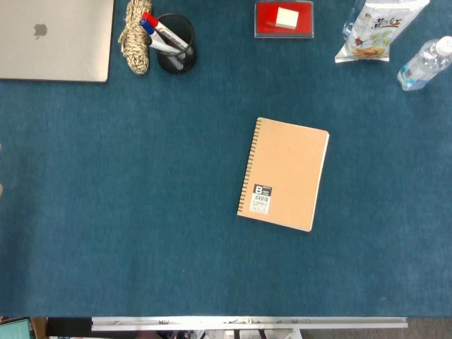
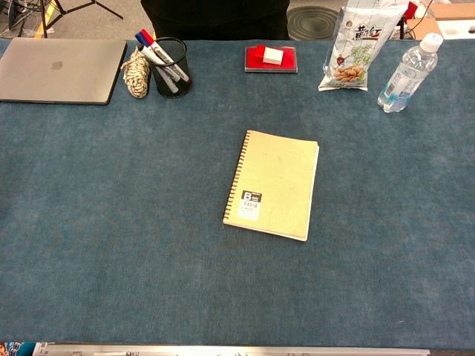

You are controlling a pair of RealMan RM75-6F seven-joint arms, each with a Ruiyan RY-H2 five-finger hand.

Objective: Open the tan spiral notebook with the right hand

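I see neither of my hands in the head or chest view, so I can't say how their fingers lie; the blue cloth table fills both frames, with a closed silver laptop bearing an apple logo at the upper left and the tan spiral notebook lying shut just right of centre, spiral on its left edge, tilted slightly. My worry is that when I bring my right hand in, the thin cover gives little to catch, so I may push the whole book across the cloth or lift several pages instead of the cover alone. Its label shows a bold "B" over a barcode, while the snack bag at the upper right carries Chinese characters I can't read with confidence.
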